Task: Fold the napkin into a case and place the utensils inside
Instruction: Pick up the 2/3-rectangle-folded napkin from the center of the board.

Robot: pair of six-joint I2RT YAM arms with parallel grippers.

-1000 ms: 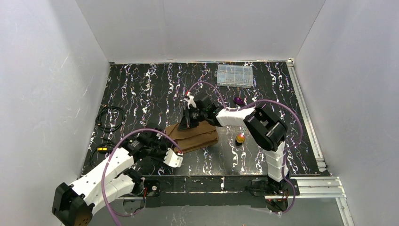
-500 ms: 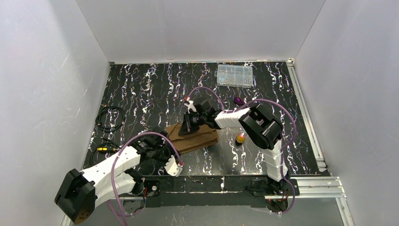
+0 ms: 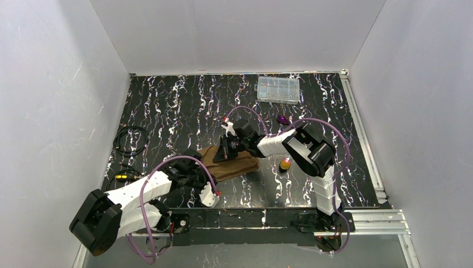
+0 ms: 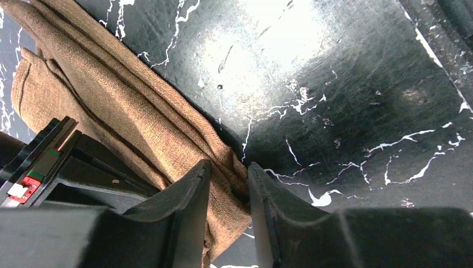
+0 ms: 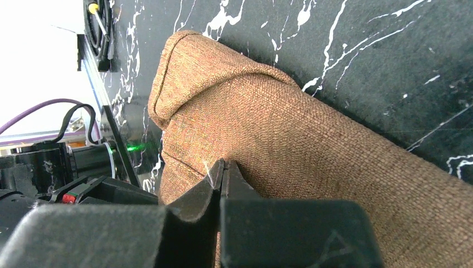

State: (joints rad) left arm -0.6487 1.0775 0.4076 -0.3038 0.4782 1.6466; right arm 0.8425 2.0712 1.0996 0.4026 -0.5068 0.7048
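Since a second ago the left arm (image 3: 139, 192) has swung its elbow in and drawn low toward the near edge, and the right gripper (image 3: 226, 152) has come nearer, down onto the cloth.

From above, the napkin (image 3: 244, 166) lies mid-table, slightly near of centre, already doubled into a stubby brown band. Both arms meet at it: the right one at its far-left part, the left one at its near-left end. I judge they're working opposite edges so the fold stays square while it's worked. Over to the right the utensils wait. The purple-headed one (image 3: 283, 119) lies farther off, and the gold-orange-headed one (image 3: 285, 163) is just beside the napkin's right end, neither touching it. They look parked until there's a pocket to take them.

On the left wrist view, the left gripper (image 4: 228, 174) has its jaws a narrow slot apart, with the napkin's layered edge running down into that slot. Whether they're biting it or only straddling it, I can't tell. You can see the coarse weave and several stacked folds with dark creases between.

On the right wrist view, the jaws are pressed together, and I read them as pinching a nip of the top layer. One corner ahead puffs up in a soft, rounded roll, so that fold isn't pressed flat yet.
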